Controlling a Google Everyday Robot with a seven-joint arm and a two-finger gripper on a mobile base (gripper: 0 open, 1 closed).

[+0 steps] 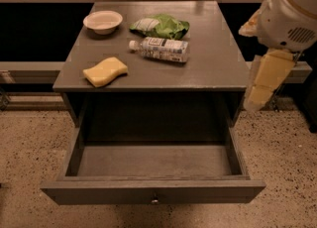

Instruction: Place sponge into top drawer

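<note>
The pale yellow sponge (105, 71) with wavy sides lies flat on the grey table top (213, 58), near its front left corner. Below it the top drawer (153, 192) is pulled wide open and its inside is bare; a small round knob (155, 200) sits at the centre of its front panel. My gripper (261, 85) hangs at the right edge of the view, beside the table's front right corner, pointing down. It holds nothing and is far to the right of the sponge.
On the table top stand a white bowl (103, 22) at the back left, a green chip bag (161, 26) at the back middle and a plastic bottle (159, 49) lying on its side in the middle. Speckled floor surrounds the drawer.
</note>
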